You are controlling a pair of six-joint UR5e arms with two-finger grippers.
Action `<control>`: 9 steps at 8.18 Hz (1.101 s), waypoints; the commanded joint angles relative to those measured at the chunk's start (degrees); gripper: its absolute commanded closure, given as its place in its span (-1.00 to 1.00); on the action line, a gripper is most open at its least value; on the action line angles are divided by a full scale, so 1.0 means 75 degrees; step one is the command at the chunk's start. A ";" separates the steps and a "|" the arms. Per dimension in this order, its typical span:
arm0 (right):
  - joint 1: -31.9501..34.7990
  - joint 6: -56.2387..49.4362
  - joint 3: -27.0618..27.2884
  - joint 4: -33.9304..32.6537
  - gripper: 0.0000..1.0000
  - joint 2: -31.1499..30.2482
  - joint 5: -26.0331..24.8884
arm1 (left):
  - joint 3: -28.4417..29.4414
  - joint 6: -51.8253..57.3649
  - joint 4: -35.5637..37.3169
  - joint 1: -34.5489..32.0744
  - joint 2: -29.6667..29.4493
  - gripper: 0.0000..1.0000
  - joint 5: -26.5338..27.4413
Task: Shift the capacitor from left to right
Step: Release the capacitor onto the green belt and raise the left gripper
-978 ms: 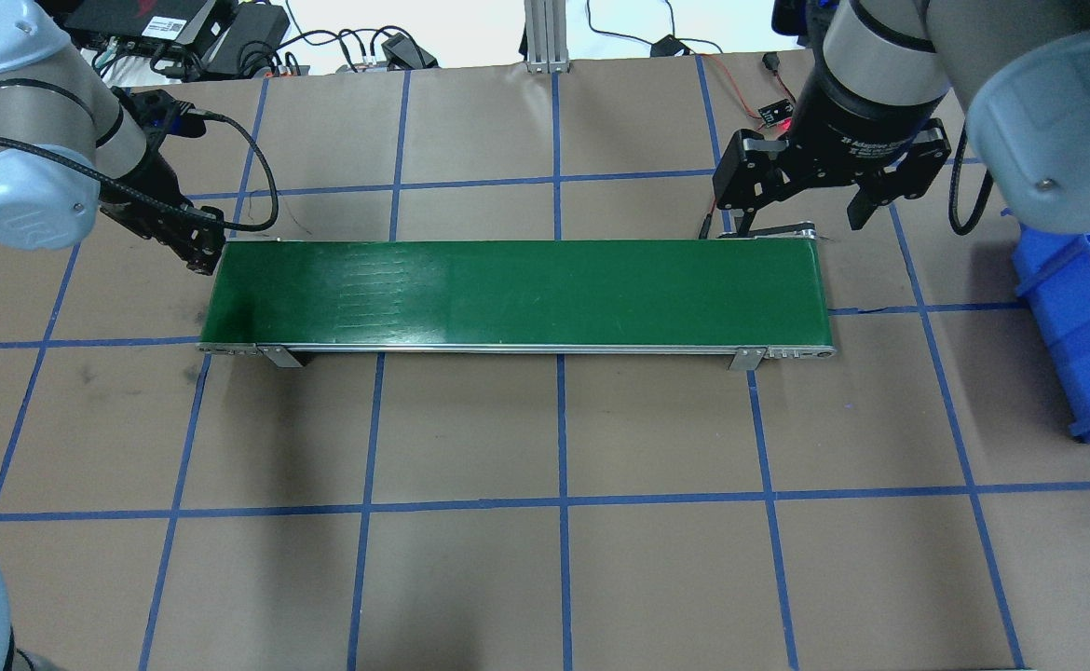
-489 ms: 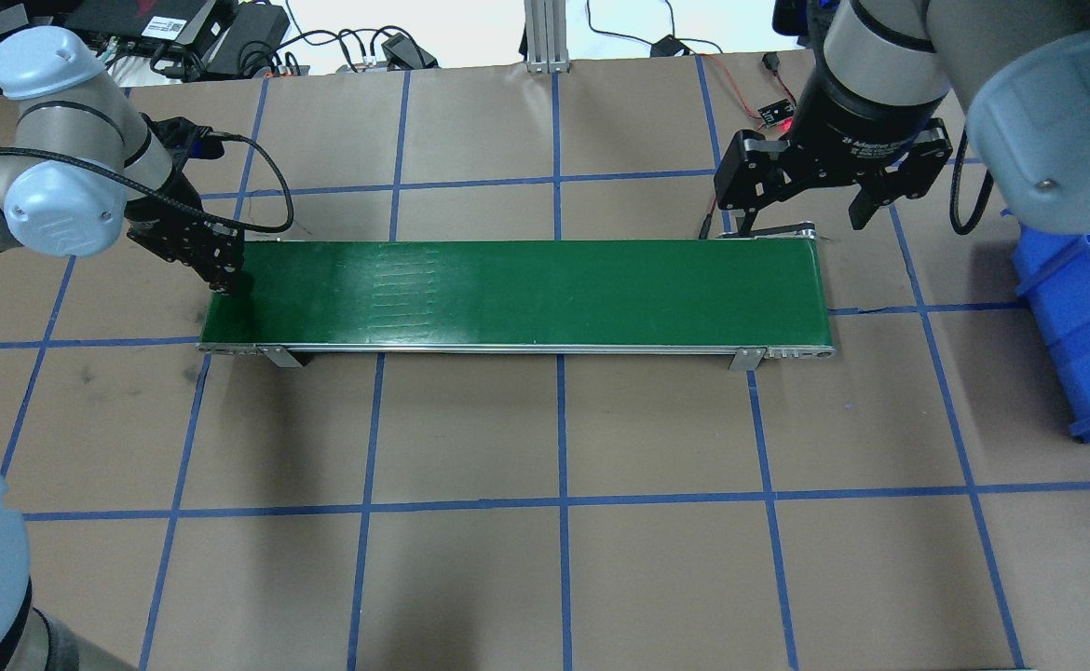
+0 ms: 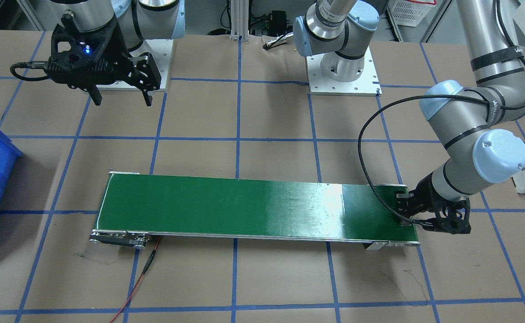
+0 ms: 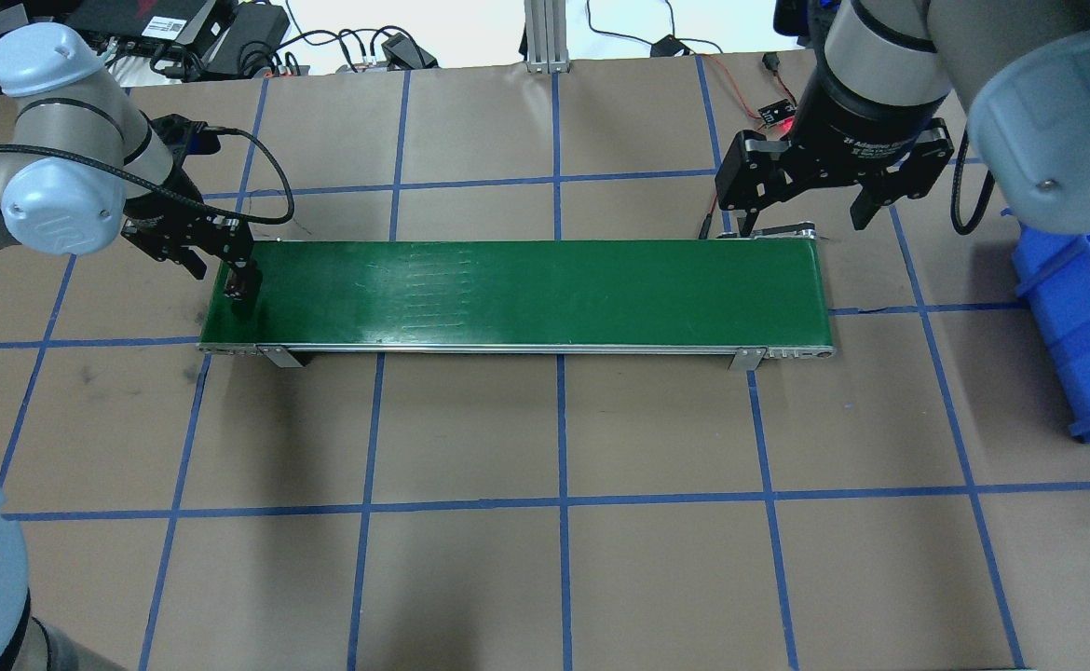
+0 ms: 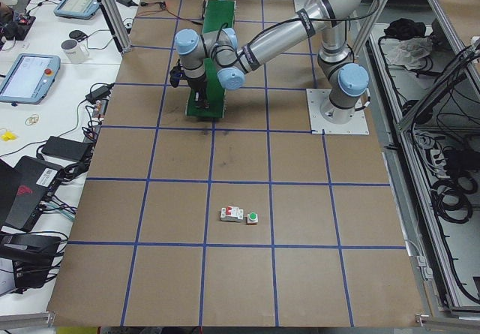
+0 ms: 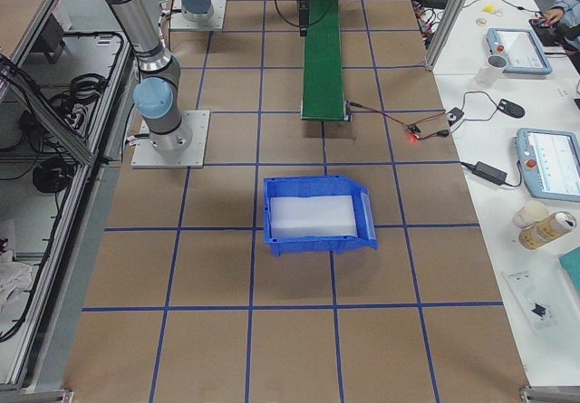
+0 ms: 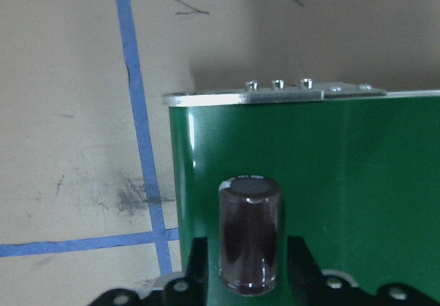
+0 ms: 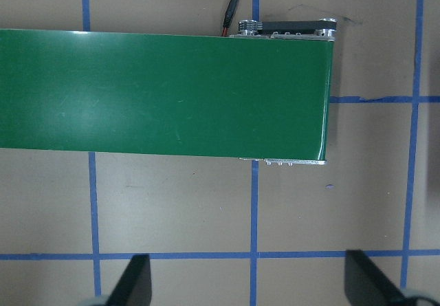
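One blue bin (image 4: 1076, 326) sits well apart from left tool (image 4: 239, 287)'s capacitor (image 7: 249, 234).

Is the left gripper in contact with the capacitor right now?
Not touching. The left wrist view shows the capacitor between the left gripper's jaws, the dark fingers clear of both of its sides with a gap visible at each.

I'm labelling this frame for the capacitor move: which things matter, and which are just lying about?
In the job: capacitor, left gripper releasing it, green conveyor belt, open right gripper, perhaps the blue bin.
Lying about: white breaker, green button.
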 commanded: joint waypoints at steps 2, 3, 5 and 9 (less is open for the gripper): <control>0.0003 -0.0324 0.0000 0.0035 -1.00 0.0004 -0.0026 | 0.0027 -0.0319 -0.0287 -0.0424 0.1299 -1.00 0.0076; -0.0008 -0.0324 0.0000 0.0035 -1.00 0.0004 -0.0026 | -0.0008 -0.0308 -0.0427 -0.0461 0.1897 -1.00 0.0076; -0.0008 -0.0301 0.0000 -0.0012 -1.00 0.0015 -0.0026 | -0.0031 -0.0120 -0.1034 -0.0484 0.2685 -1.00 0.0111; -0.0032 -0.0300 0.0012 -0.0617 -1.00 0.0762 -0.0013 | -0.0008 -0.0318 -0.1296 -0.0659 0.2279 -1.00 -0.0168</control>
